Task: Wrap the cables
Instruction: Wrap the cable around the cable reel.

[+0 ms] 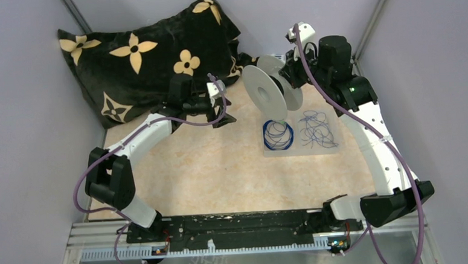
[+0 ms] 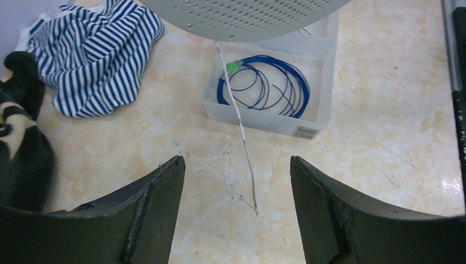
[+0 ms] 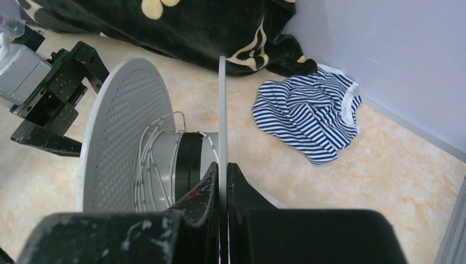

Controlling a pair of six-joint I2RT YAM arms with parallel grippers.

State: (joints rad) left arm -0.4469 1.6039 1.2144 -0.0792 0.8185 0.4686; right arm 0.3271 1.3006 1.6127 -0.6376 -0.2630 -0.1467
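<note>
Left jaws: spread wide with nothing between them, hanging over the beige marbled counter [image 1: 222,175].

Right jaws: pressed together on the thin rim of one flange of the pale grey perforated plastic spool [image 3: 123,126]. They hold the spool off the counter with its two flanges standing on edge.

Cables:
- A thin whitish wire [image 2: 242,129] drops from the spool toward the left jaws. Its loose end hangs above the counter just ahead of the gap between them. Several turns of it sit on the spool's hub, just left of the right jaws in the right wrist view. It crosses in front of the tray wall; I cannot tell whether it touches.
- A dark blue wire ring coil [image 2: 264,88] with a small green bit [image 2: 232,67] lies straight ahead of the left jaws, under the spool. It rests in one compartment of a clear plastic two-compartment tray [image 2: 258,118].
- A loose scribbly blue tangle [image 1: 318,129] fills the other compartment, on the far side of the coil from the left jaws and below the right jaws.

Also present:
- A crumpled blue-and-white striped shirt [image 2: 93,60] lies ahead and to the left of the left jaws.
- A black plush blanket with cream flower shapes [image 1: 137,58] is heaped beyond both jaws against the far wall.
</note>
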